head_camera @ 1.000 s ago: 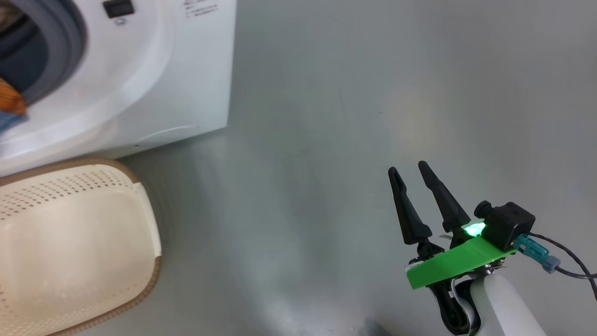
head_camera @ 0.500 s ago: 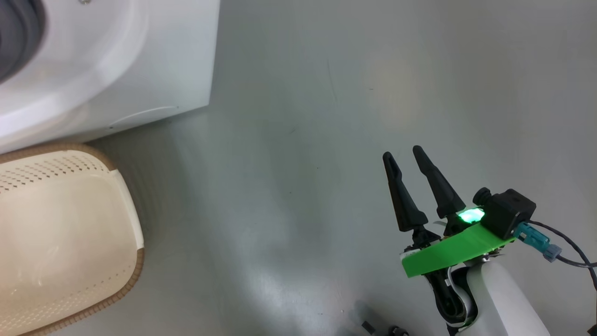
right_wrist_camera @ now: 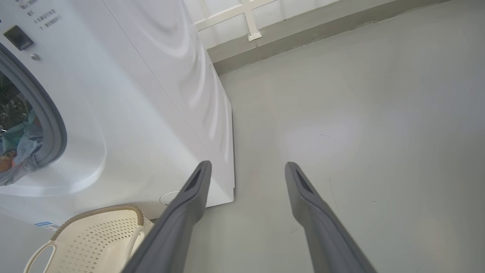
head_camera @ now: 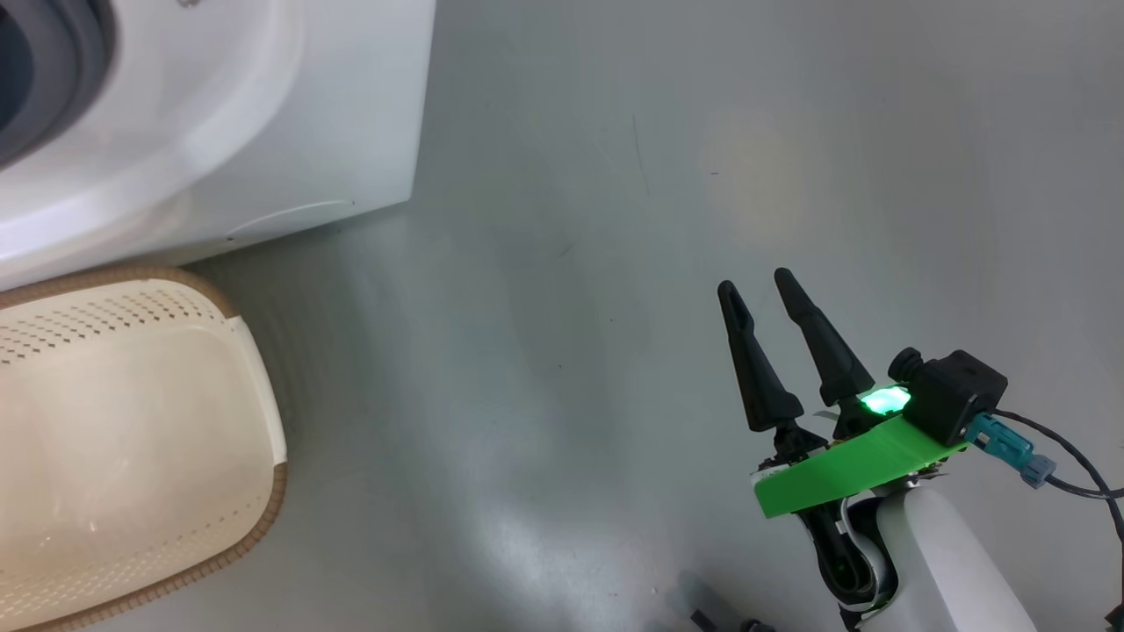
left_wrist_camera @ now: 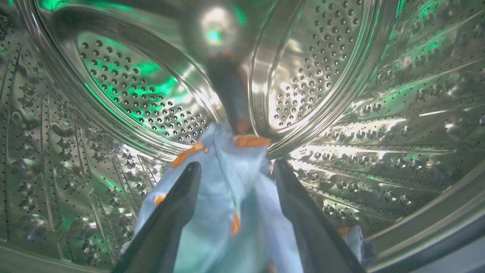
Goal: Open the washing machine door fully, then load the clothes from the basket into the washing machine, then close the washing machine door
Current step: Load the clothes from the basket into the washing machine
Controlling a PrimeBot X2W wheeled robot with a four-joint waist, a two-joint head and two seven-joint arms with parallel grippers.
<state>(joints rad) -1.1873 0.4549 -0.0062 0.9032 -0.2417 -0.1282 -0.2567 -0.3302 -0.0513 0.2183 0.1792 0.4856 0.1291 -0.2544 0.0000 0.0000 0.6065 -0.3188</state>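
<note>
Two hands are shown. The left hand (left_wrist_camera: 237,163) is seen inside the perforated steel drum (left_wrist_camera: 132,94) of the washing machine (head_camera: 263,132), with its dark fingers spread wide apart. A light-blue garment with orange print, one of the clothes (left_wrist_camera: 231,197), is draped between the fingers and down toward the drum's lower wall. Whether the cloth is touched by the fingers cannot be told. In the right wrist view more blue cloth is glimpsed through the machine's round opening, which is framed by the grey gasket (right_wrist_camera: 53,125). The right hand (head_camera: 754,281) is held open above the grey floor (head_camera: 571,219), well apart from the machine, and nothing is gripped by it. The basket (head_camera: 105,320) is set on the floor just in front of the machine's lower front.
</note>
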